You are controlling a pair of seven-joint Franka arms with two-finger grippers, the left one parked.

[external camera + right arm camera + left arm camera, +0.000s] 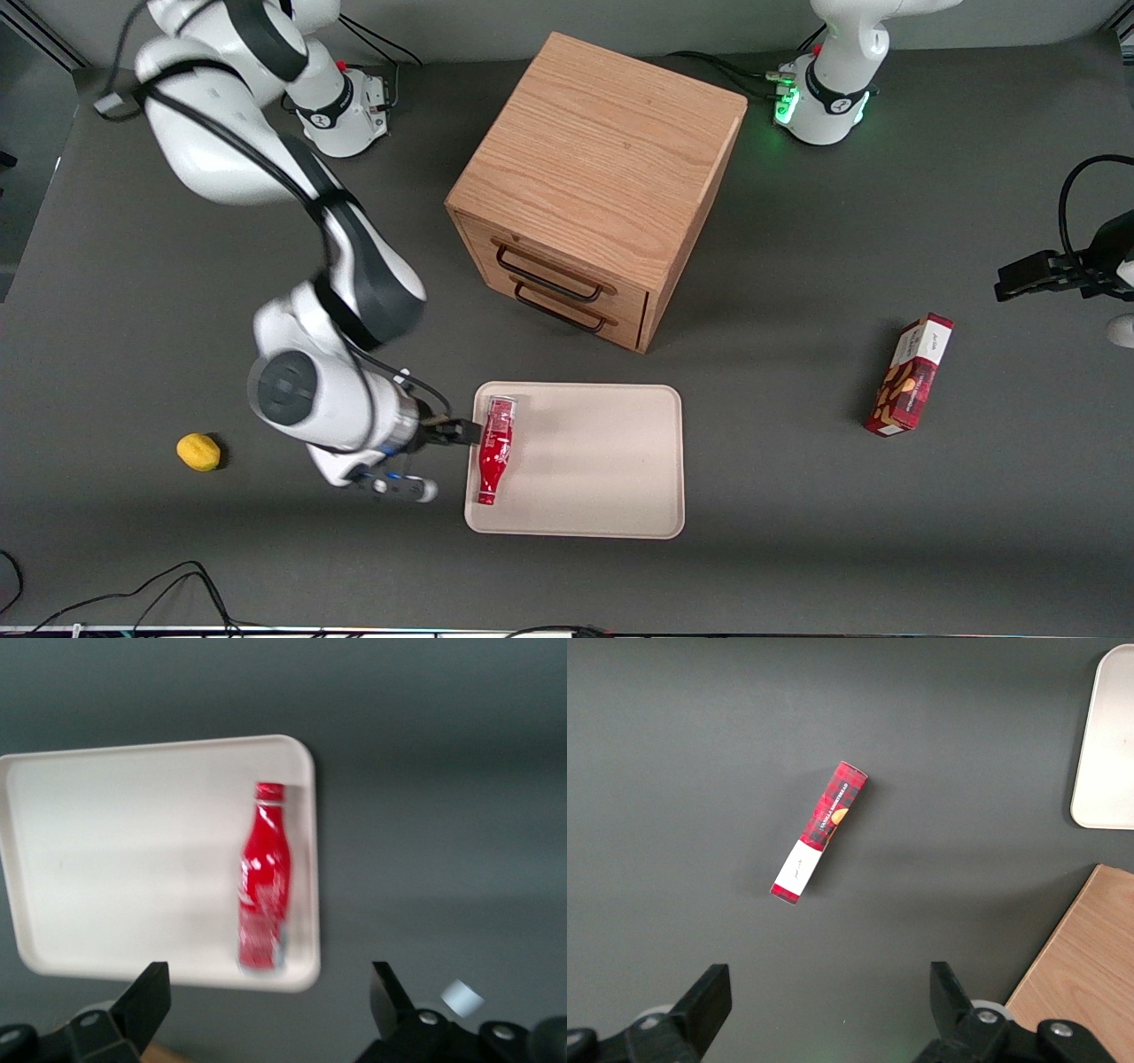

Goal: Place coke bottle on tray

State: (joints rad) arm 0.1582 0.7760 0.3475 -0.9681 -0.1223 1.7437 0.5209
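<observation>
The coke bottle (495, 447) (264, 877) lies on its side on the tray (602, 461) (115, 868), along the short rim nearest the working arm. Its red cap points toward the front camera and its silver base toward the cabinet. My gripper (462, 432) (270, 1003) hovers over that rim of the tray, beside the bottle's base end. It is open, its fingers (152, 990) spread wide with nothing between them. It does not touch the bottle.
A wooden two-drawer cabinet (594, 186) (1081, 974) stands farther from the front camera than the tray. A red snack box (910, 375) (819, 831) lies toward the parked arm's end of the table. A small yellow fruit (198, 451) lies toward the working arm's end.
</observation>
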